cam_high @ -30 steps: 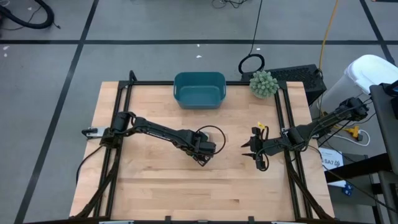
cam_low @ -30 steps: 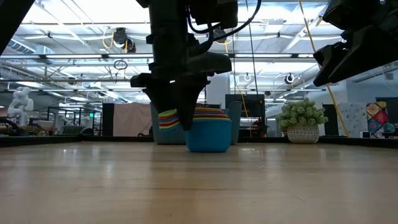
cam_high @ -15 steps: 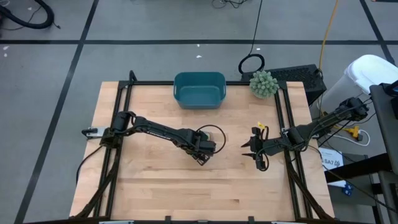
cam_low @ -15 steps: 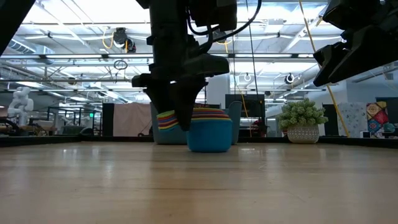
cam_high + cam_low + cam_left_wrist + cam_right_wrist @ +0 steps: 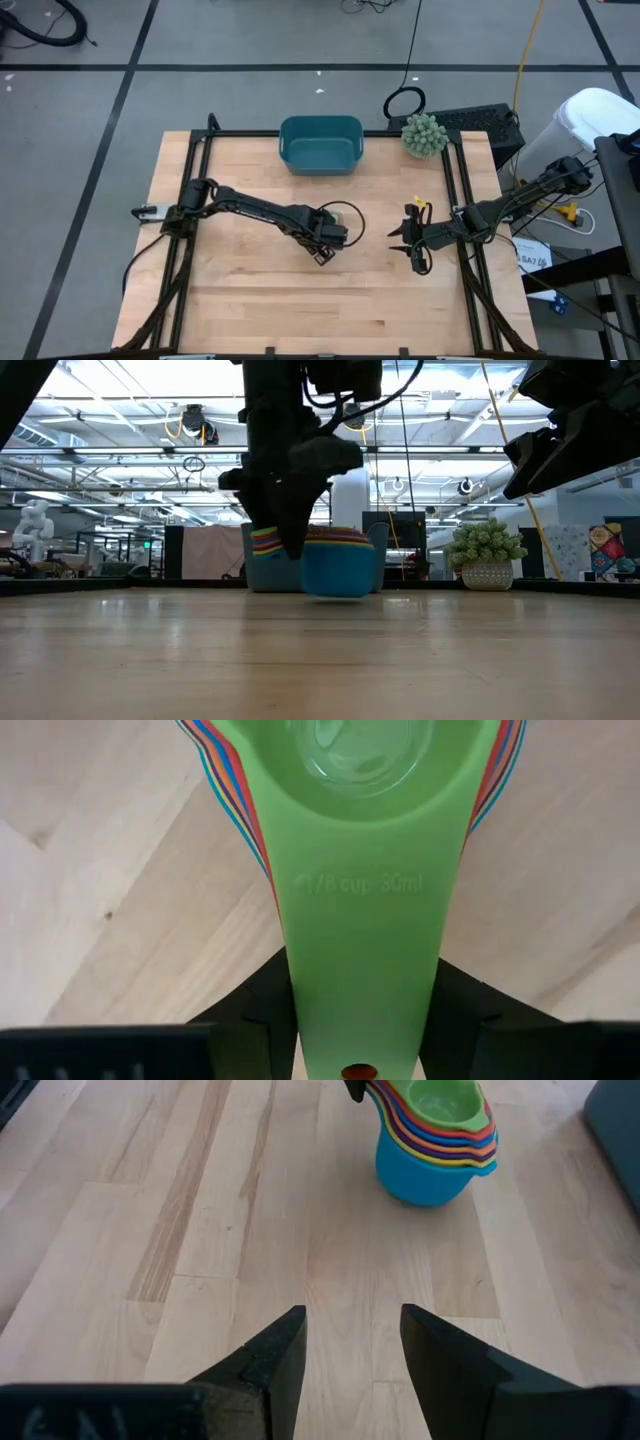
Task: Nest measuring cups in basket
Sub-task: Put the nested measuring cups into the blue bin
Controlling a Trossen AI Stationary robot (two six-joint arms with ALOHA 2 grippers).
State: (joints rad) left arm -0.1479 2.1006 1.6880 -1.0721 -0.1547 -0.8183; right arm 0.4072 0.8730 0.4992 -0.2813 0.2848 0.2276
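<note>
The left claw (image 5: 290,510) is clamping the handles of the nested measuring cups (image 5: 335,565), lifting them just off the table (image 5: 250,300) short of the basket (image 5: 320,143); a loose grip could spill the stack.

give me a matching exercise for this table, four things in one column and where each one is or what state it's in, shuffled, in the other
Things:
1. measuring cups
2. basket
3. right gripper
4. plant ball

Places or states:
A. at the table's far right corner
B. nested in a stack, handles gripped by the left gripper
C. open, holding nothing, right of the table's middle
D. at the middle of the table's far edge, no cups in it

Pairs: 1-B, 2-D, 3-C, 4-A
</note>
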